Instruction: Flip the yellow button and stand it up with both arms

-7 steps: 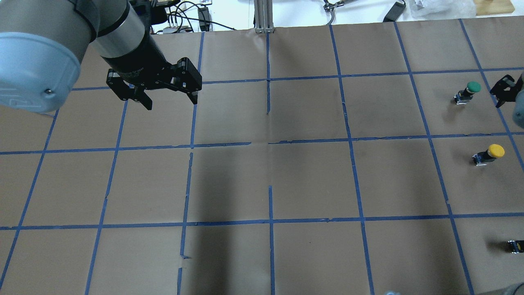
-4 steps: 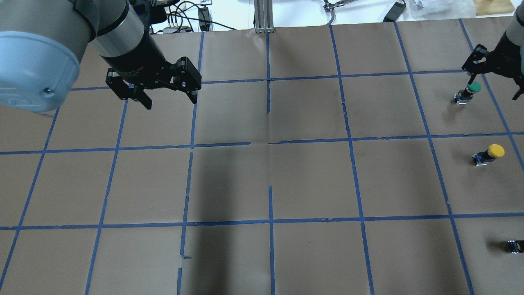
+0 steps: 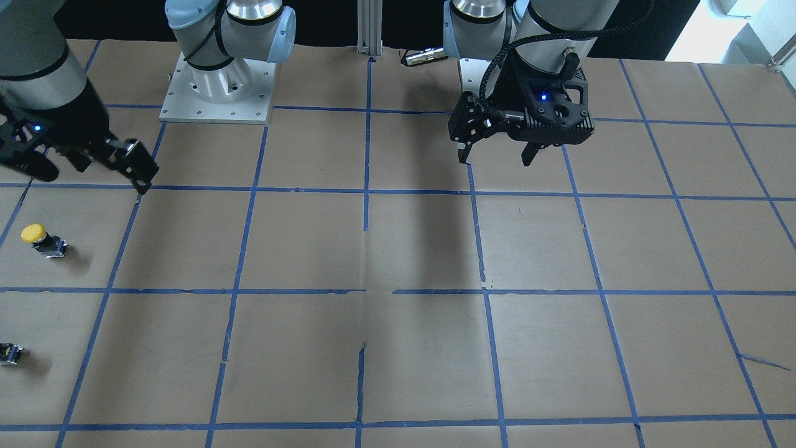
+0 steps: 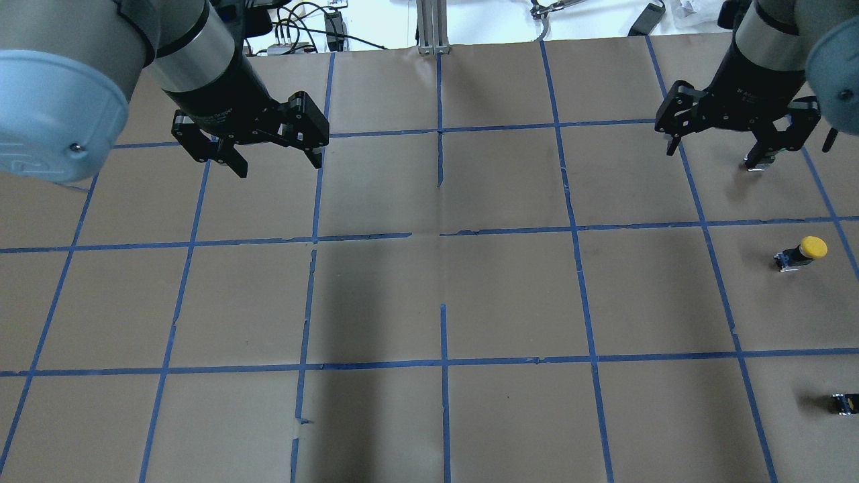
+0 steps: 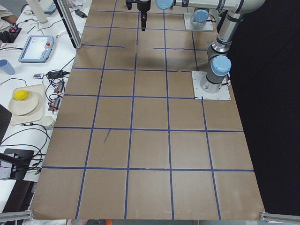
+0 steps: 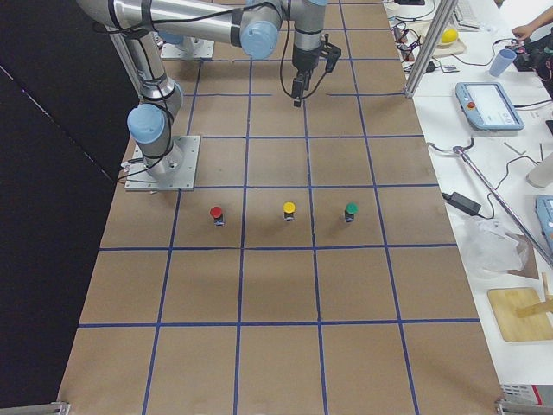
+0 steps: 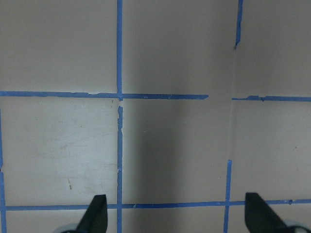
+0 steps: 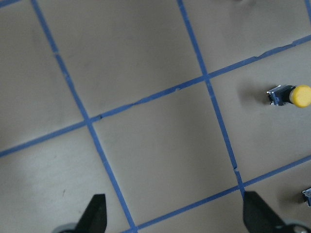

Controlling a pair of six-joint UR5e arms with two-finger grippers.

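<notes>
Left tool (image 4: 278,164): spread open, empty, over the desk (image 4: 510,295).
Right tool (image 4: 713,155): spread open, empty.
Yellow button (image 4: 802,253): set on the desk, untouched.
Exterior right view: red button (image 6: 216,213) and green button (image 6: 351,210) are shown flanking it; overhead, the green cap is hidden.

yellow button (image 4: 800,253): yellow cap, black-grey body, 3 o'clock overhead | table (image 4: 510,288): brown paper, blue tape grid | left gripper (image 4: 280,168), right gripper (image 4: 711,155): black (blue light glowing on each) | neighbours: red button (image 6: 216,213), green button (image 6: 351,210)

Two arms (image 4: 201,67) (image 4: 765,47); one yellow button (image 6: 289,210), one red button (image 6: 216,213), one green button (image 6: 351,211).
</notes>
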